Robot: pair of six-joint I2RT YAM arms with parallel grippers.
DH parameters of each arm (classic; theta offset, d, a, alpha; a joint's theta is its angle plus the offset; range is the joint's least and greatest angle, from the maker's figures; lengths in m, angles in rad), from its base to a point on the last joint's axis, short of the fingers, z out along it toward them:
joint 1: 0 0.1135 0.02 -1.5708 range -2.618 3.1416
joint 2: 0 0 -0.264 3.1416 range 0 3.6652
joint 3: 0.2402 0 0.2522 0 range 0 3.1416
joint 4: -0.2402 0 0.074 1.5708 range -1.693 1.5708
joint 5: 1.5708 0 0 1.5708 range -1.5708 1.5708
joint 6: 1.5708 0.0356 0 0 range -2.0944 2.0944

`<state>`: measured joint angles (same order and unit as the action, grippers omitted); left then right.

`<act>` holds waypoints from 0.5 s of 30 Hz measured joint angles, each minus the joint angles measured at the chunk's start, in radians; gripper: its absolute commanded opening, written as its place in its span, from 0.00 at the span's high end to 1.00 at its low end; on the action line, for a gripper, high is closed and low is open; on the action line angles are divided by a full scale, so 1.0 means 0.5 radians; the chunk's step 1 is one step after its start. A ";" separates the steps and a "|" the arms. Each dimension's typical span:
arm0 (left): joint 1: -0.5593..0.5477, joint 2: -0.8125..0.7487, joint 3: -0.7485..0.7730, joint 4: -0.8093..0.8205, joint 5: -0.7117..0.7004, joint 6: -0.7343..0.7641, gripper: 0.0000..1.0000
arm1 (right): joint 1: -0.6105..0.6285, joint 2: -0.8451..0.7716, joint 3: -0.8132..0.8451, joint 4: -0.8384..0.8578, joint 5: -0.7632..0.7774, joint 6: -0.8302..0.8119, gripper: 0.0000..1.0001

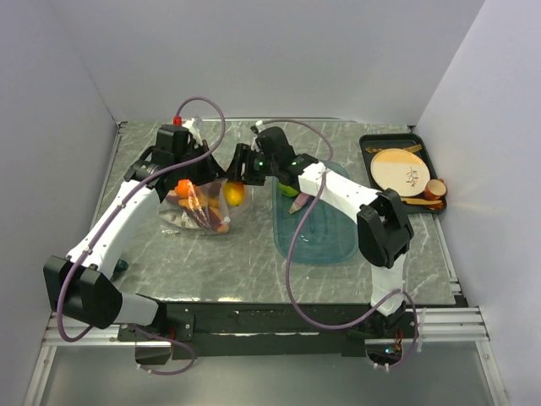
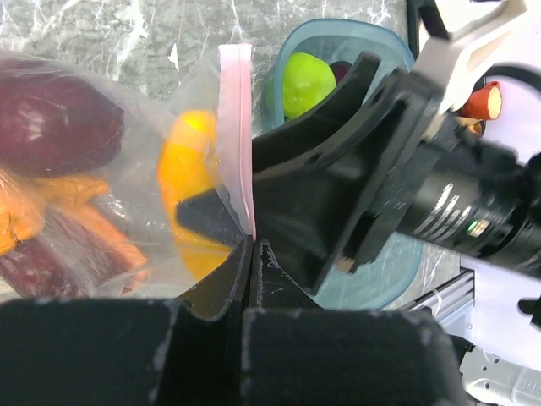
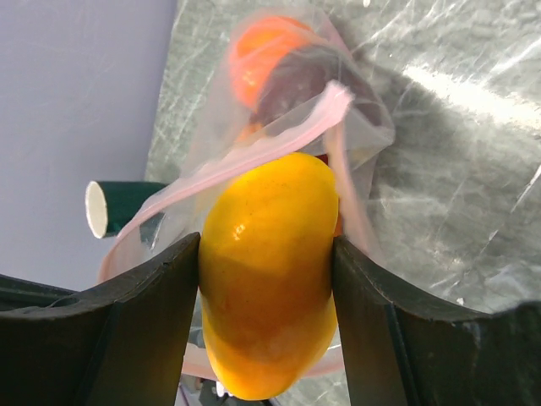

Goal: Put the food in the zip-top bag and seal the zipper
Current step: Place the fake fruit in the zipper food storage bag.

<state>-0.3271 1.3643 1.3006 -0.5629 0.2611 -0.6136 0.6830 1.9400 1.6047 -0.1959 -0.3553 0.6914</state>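
- Right hand (image 3: 267, 254) pinches yellow-orange food (image 3: 266, 338) at the zip-top bag (image 1: 196, 211) mouth.
- Left hand (image 2: 252, 254) is pressed together on the pink zipper (image 2: 235, 110).
- The bag lies on the surface (image 1: 211, 271), left of the teal tray (image 1: 317, 233); lime (image 2: 306, 83) is inside the tray.

zip-top bag (image 2: 190, 93) is crinkly clear plastic, orange (image 3: 266, 279) smooth and glossy.

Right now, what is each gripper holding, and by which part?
The left gripper pinches the zip-top bag by its pink zipper strip. The right gripper clamps the orange fruit across its middle, at that bag's mouth.
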 measured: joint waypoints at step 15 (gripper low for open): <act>0.000 -0.037 -0.010 -0.001 0.008 -0.008 0.99 | 0.191 0.000 0.000 -0.179 0.480 -0.077 0.62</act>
<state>-0.3271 1.3460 1.2957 -0.5632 0.2649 -0.6174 0.7784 1.9400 1.6047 -0.2855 -0.1154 0.6529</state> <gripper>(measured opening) 0.013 0.658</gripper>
